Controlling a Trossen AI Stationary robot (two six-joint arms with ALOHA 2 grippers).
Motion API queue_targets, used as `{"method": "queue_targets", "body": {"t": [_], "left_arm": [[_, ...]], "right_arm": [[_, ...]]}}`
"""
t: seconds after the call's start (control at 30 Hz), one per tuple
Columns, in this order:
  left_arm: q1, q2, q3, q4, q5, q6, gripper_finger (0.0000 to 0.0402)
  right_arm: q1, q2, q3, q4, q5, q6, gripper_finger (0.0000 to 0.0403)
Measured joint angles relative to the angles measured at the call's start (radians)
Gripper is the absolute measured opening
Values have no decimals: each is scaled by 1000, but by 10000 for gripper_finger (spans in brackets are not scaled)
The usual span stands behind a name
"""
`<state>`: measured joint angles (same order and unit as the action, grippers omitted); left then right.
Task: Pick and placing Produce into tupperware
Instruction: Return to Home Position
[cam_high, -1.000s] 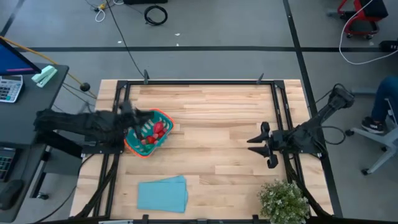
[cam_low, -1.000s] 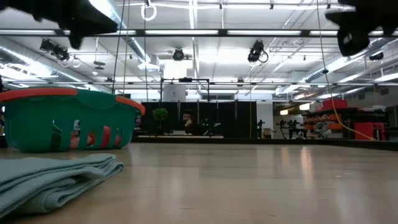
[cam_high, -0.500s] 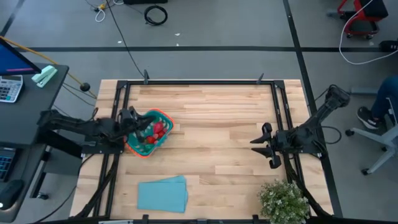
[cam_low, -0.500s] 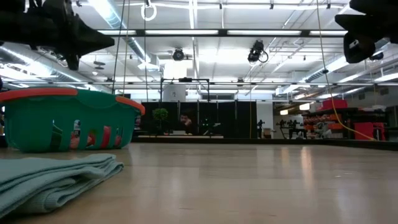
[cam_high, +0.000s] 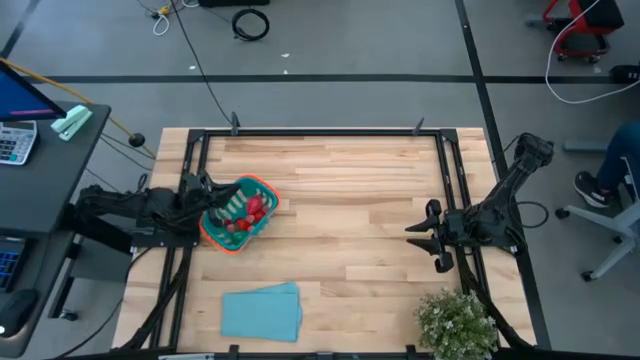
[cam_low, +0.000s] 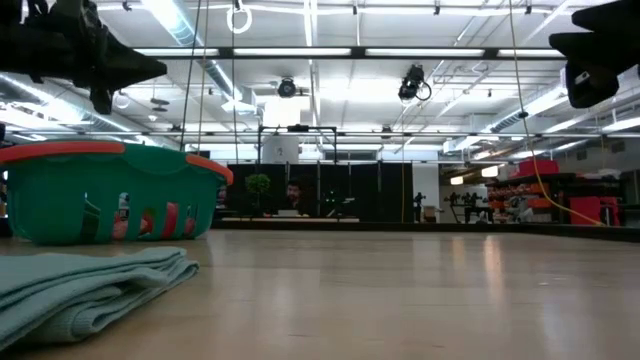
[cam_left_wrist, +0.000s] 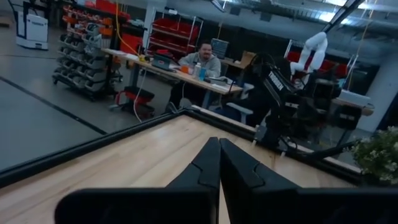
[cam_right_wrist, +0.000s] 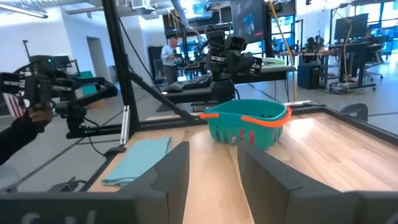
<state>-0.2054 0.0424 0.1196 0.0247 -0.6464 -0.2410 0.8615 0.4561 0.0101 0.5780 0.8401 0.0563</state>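
Note:
The teal tub with an orange rim (cam_high: 240, 213) stands on the table's left part, and it also shows in the low view (cam_low: 110, 195) and the right wrist view (cam_right_wrist: 249, 121). Small red pieces (cam_high: 255, 208) and a green one (cam_high: 236, 204) lie inside it. My left gripper (cam_high: 210, 192) is in the air at the tub's left rim, its fingers shut and empty (cam_left_wrist: 219, 143). My right gripper (cam_high: 420, 235) waits open (cam_right_wrist: 214, 149) in the air near the table's right edge, far from the tub.
A folded light-blue cloth (cam_high: 262, 310) lies at the near edge, left of centre. A bushy potted plant (cam_high: 458, 322) stands at the near right corner. A black frame (cam_high: 330, 131) runs around the table. A person (cam_left_wrist: 202, 61) sits at a desk beyond the table.
My left gripper has drawn back from above the tub toward the table's left edge and now sits at the tub's left rim. My right gripper has shifted slightly toward the right edge. The tub and the produce in it have stayed put.

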Motion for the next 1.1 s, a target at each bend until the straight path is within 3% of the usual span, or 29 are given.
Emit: {"method": "queue_targets", "body": {"t": [0.2, 0.47, 0.73, 0.8, 0.93, 1.1], "left_arm": [[0, -24, -6, -9, 23, -2, 7], [0, -22, -109, 61, 34, -28, 11], [0, -17, -109, 96, 33, 52, 11], [2, -17, -109, 96, 33, 55, 21], [2, -17, -110, 99, 32, 55, 36], [2, -17, -110, 107, 32, 55, 37]], "right_arm": [[-2, 0, 0, -4, 7, -9, 144], [-2, 0, 0, -27, 7, -12, 144], [-2, 0, 0, -57, 37, -105, 144], [-8, 0, 0, -46, -39, -142, 144], [-74, 0, 0, -33, -304, -170, 144], [-221, 0, 0, -53, -354, -110, 145]]}}
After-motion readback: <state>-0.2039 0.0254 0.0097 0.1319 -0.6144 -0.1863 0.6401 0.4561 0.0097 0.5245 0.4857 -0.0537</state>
